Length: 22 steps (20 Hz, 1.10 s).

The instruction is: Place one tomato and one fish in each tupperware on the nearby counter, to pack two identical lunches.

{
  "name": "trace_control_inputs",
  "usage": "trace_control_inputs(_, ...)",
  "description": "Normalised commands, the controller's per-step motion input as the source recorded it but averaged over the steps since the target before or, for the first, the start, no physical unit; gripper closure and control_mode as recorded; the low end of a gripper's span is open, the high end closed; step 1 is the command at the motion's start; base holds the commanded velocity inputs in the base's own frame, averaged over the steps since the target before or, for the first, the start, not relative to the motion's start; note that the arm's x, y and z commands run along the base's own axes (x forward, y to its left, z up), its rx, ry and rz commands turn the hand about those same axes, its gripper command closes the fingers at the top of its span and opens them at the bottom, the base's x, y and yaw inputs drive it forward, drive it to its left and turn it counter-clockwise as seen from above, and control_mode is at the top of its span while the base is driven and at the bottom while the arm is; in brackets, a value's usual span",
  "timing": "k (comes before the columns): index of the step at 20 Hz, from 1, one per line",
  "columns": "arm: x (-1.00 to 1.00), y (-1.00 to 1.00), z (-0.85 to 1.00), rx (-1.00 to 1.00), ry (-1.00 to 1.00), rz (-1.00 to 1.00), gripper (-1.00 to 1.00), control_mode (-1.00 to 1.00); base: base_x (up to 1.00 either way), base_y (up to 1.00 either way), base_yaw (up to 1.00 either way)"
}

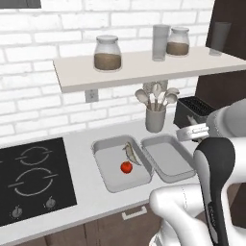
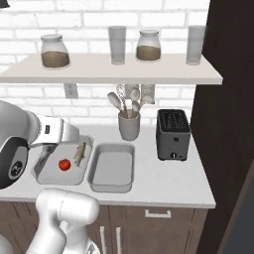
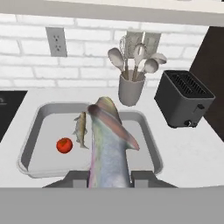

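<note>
Two light-grey tupperware trays lie side by side on the pale counter [image 2: 168, 179]. The left tupperware [image 1: 103, 170] [image 3: 43, 131] holds a red tomato [image 1: 126, 167] [image 2: 64, 164] [image 3: 64, 145] and a small fish [image 1: 129, 153] [image 2: 80, 153] [image 3: 80, 130]. Nothing lies in the right tupperware [image 1: 166, 158] [image 2: 111, 171]. In the hand view my gripper [image 3: 109, 177] is shut on a second, larger silvery fish [image 3: 107, 140], held in front of the seam between the two trays and hiding part of the right one.
A black toaster [image 1: 194, 108] [image 2: 172, 133] stands right of the trays, and a grey utensil holder [image 1: 155, 117] [image 2: 129, 126] behind them. The stove top [image 1: 29, 178] lies to the left. A wall shelf [image 2: 109, 74] with jars hangs overhead. A dark tall cabinet [image 2: 228, 124] bounds the right.
</note>
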Motion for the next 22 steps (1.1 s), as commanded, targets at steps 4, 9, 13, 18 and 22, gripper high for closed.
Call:
trace_control_inputs(4,0.16,-0.28,-0.28,0.0,0.07,0.0,1.0,-1.0,0.0,0.0,0.0)
trace_control_inputs(9,0.33,-0.59,-0.49,0.0,0.18,0.0,1.0,-1.0,0.0,0.0,0.0)
trace_control_inputs(13,0.32,-0.48,-0.61,0.0,0.26,0.0,1.0,-1.0,0.0,0.0,0.0)
trace_control_inputs(18,0.4,0.0,-0.87,0.0,0.15,0.0,1.0,-1.0,0.0,0.0,0.0)
trace_control_inputs(22,0.58,0.04,-0.48,0.02,0.0,0.0,1.0,-1.0,0.0,0.0,0.0)
